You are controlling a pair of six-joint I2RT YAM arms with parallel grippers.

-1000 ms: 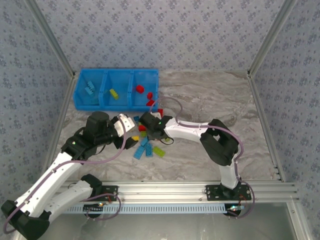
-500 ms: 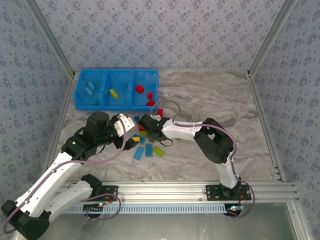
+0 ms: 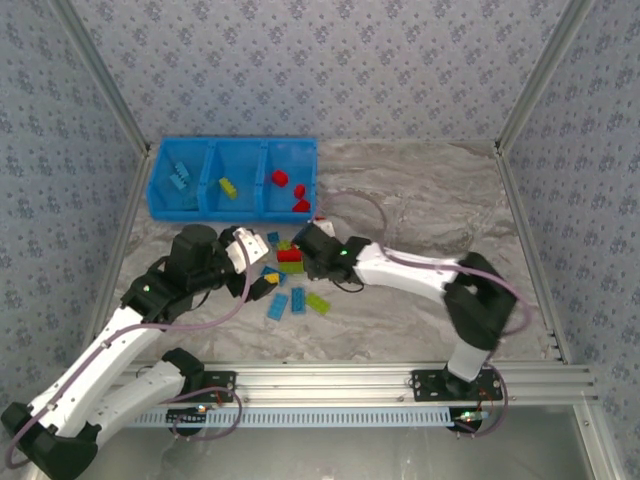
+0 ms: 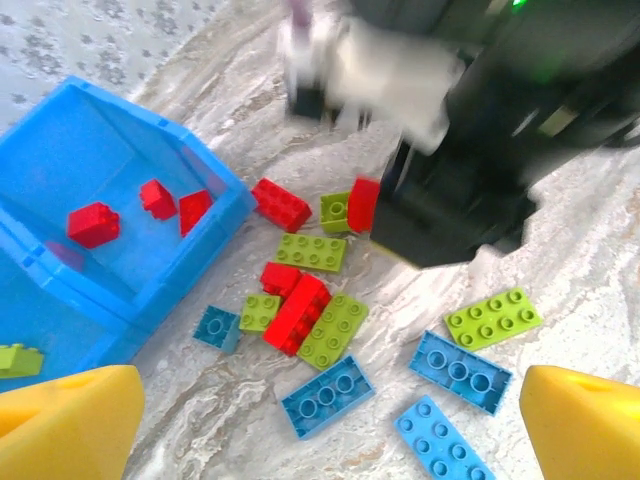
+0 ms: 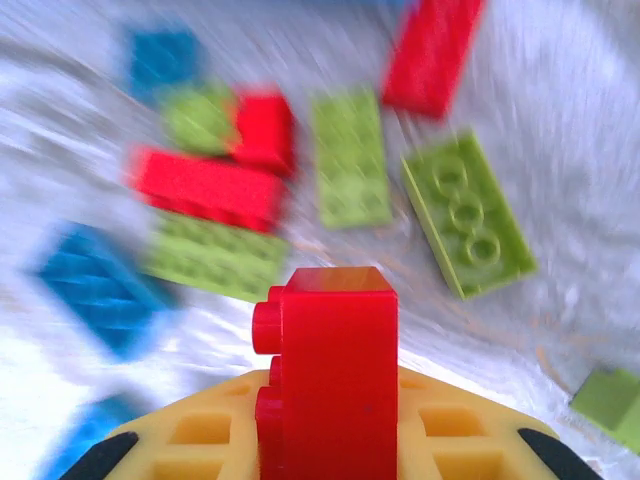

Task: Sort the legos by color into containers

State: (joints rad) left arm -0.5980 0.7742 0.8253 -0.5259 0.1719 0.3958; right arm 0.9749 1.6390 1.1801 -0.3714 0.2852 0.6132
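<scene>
Top view: one blue bin tray [image 3: 230, 142] with three compartments holds light blue bricks on its left, one lime brick in the middle and three red on its right. The loose bricks [image 3: 292, 290] lie just in front of the tray. Your left gripper [image 3: 256, 266] and right gripper [image 3: 300, 258] hang over them.

Left wrist view: beside the tray you can count three red, five lime and four light blue bricks on the table. Your left gripper's yellow fingertips [image 4: 65, 425] are spread wide and hold nothing.

Right wrist view: your right gripper is clamped on one red brick [image 5: 335, 370], which stands upright above the blurred pile.
</scene>
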